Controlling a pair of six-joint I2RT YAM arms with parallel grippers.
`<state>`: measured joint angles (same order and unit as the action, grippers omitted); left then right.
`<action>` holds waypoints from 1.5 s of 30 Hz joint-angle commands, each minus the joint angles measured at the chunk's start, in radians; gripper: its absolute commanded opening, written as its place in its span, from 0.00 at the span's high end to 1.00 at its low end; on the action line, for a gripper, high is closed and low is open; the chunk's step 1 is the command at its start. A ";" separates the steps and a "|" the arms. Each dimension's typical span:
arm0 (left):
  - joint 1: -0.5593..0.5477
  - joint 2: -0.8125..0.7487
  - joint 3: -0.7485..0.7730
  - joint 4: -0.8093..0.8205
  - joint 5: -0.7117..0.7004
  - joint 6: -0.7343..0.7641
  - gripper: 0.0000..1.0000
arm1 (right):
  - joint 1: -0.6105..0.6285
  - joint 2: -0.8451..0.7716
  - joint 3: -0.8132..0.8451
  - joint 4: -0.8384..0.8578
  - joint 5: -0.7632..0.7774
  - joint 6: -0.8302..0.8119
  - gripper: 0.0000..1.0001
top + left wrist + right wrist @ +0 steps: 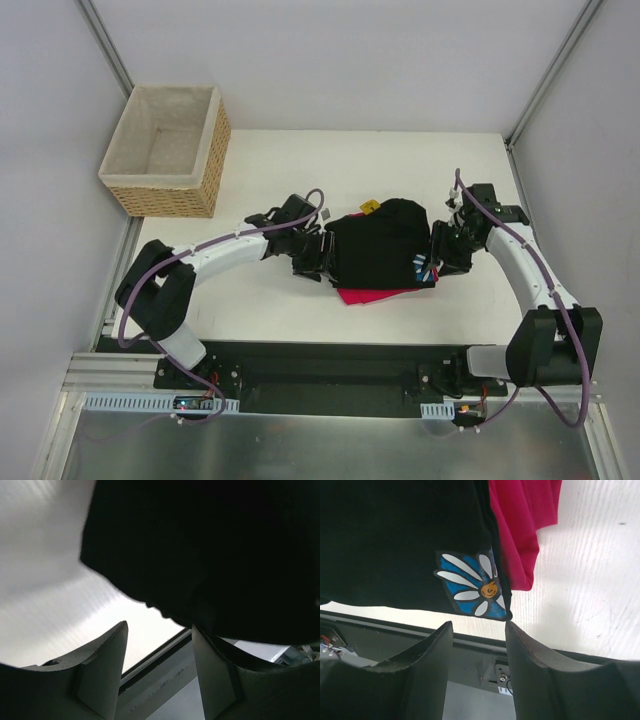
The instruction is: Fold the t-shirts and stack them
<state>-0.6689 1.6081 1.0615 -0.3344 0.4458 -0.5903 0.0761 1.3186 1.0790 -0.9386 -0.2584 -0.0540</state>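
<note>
Left gripper [322, 258], fingers spread and empty, at the left edge of the folded black cloth t-shirt with a blue daisy print [385, 238]. Right gripper [437, 258], likewise spread, at its right edge. Black shirt overlies the plain pinkish-red t-shirt [375, 296] on the white table [290, 180].

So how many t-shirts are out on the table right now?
2. The black daisy-print shirt lies in the middle, on top; the pinkish-red shirt is beneath it, only its edges peeking out. Another could be hidden underneath.
</note>
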 commanded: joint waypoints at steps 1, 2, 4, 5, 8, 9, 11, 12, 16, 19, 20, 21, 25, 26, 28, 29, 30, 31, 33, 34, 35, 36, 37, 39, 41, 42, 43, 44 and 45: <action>-0.035 0.029 -0.026 0.126 0.008 -0.078 0.47 | -0.002 -0.024 -0.059 0.067 -0.058 0.036 0.51; -0.037 0.027 -0.029 0.135 0.005 -0.083 0.47 | -0.002 -0.019 -0.063 0.073 -0.061 0.036 0.52; -0.040 0.026 -0.031 0.140 0.004 -0.085 0.47 | -0.002 -0.006 -0.074 0.081 -0.064 0.033 0.53; -0.041 0.024 -0.029 0.138 0.001 -0.082 0.48 | -0.001 -0.001 -0.077 0.083 -0.064 0.031 0.53; -0.041 0.027 -0.028 0.140 0.001 -0.082 0.48 | -0.001 0.008 -0.080 0.087 -0.071 0.029 0.55; -0.040 0.029 -0.025 0.140 -0.002 -0.085 0.48 | 0.001 0.010 -0.077 0.086 -0.074 0.031 0.55; -0.041 0.032 -0.024 0.138 -0.002 -0.083 0.48 | -0.001 0.008 -0.077 0.086 -0.074 0.029 0.58; -0.041 0.032 -0.026 0.138 -0.009 -0.082 0.48 | -0.001 0.007 -0.076 0.086 -0.074 0.028 0.59; -0.041 0.030 -0.034 0.138 -0.018 -0.075 0.50 | -0.001 0.011 -0.065 0.072 -0.074 0.023 0.67; -0.041 0.029 -0.041 0.138 -0.018 -0.075 0.50 | -0.001 0.011 -0.050 0.054 -0.067 0.022 0.67; -0.041 0.030 -0.043 0.138 -0.016 -0.075 0.51 | -0.001 0.008 -0.044 0.047 -0.059 0.017 0.66; -0.041 0.030 -0.043 0.138 -0.016 -0.075 0.50 | -0.001 0.005 -0.036 0.031 -0.053 0.013 0.64; -0.041 0.033 -0.037 0.138 -0.015 -0.074 0.51 | 0.001 -0.010 -0.021 -0.014 0.030 0.006 0.51; -0.041 0.035 -0.032 0.138 -0.012 -0.074 0.51 | 0.001 -0.004 -0.022 -0.022 0.042 0.000 0.51; -0.041 0.038 -0.028 0.138 -0.007 -0.072 0.52 | -0.001 0.001 -0.034 -0.016 0.039 0.002 0.51; -0.040 0.039 -0.028 0.138 -0.007 -0.072 0.52 | -0.001 0.002 -0.040 -0.003 0.031 0.008 0.51; -0.040 0.039 -0.028 0.138 -0.010 -0.072 0.52 | -0.001 0.005 -0.051 0.003 0.027 0.009 0.51; -0.041 0.038 -0.028 0.138 -0.010 -0.071 0.52 | -0.001 0.008 -0.057 0.010 0.024 0.011 0.51; -0.041 0.038 -0.028 0.138 -0.009 -0.071 0.53 | 0.001 0.027 -0.068 0.030 0.016 0.008 0.51; -0.040 0.038 -0.029 0.138 -0.009 -0.068 0.53 | 0.001 0.033 -0.083 0.040 0.010 0.005 0.51; -0.040 0.038 -0.029 0.138 -0.009 -0.068 0.53 | 0.001 0.037 -0.091 0.056 -0.001 0.006 0.51; -0.040 0.036 -0.031 0.138 -0.010 -0.068 0.53 | 0.002 0.045 -0.099 0.069 -0.007 0.006 0.52; -0.040 0.035 -0.029 0.138 -0.010 -0.068 0.53 | 0.002 0.048 -0.112 0.076 -0.021 0.008 0.52; -0.038 0.032 -0.029 0.138 -0.010 -0.066 0.54 | 0.004 0.073 -0.123 0.106 -0.025 0.013 0.52; -0.038 0.026 -0.031 0.136 -0.013 -0.065 0.54 | 0.007 0.093 -0.131 0.125 -0.030 0.013 0.53; -0.040 0.020 -0.032 0.133 -0.016 -0.065 0.54 | 0.011 0.103 -0.133 0.132 -0.034 0.013 0.54; -0.040 0.015 -0.035 0.132 -0.019 -0.063 0.55 | 0.013 0.114 -0.126 0.139 -0.041 0.016 0.56; -0.040 0.006 -0.037 0.130 -0.022 -0.062 0.55 | 0.017 0.120 -0.120 0.139 -0.042 0.017 0.64; -0.038 0.004 -0.040 0.127 -0.031 -0.060 0.56 | 0.022 0.117 -0.113 0.139 -0.044 0.017 0.70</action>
<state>-0.7071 1.6367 1.0256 -0.2214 0.4370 -0.6514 0.0814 1.4239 0.9516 -0.8299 -0.2771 -0.0399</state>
